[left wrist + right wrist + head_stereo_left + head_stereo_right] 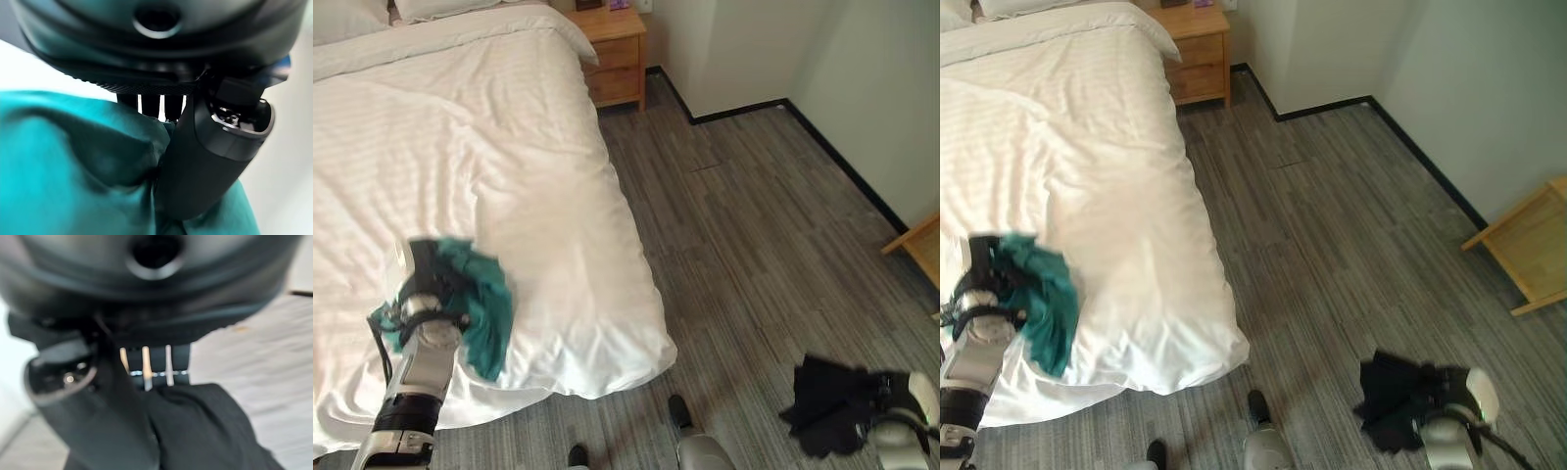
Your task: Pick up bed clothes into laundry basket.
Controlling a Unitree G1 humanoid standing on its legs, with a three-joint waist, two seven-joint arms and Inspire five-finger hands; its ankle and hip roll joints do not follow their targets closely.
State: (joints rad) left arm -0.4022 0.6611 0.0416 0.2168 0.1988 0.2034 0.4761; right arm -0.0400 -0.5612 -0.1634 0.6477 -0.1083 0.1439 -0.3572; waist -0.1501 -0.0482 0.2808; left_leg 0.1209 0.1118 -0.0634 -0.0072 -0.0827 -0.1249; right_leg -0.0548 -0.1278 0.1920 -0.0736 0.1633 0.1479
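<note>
Two garments: teal cloth (pixel 487 299) clenched in left hand (pixel 431 286); black cloth (pixel 1398 394) clenched in right hand (pixel 1457 392).

Left arm (pixel 421 377): silver-grey cylindrical shell with dark bands at the wrist and lower end. Left hand (pixel 205 161): dark, glossy thumb casing beside a row of dark fingers (pixel 151 105). Right hand (pixel 1449 397): dark, its back capped in white.
</note>
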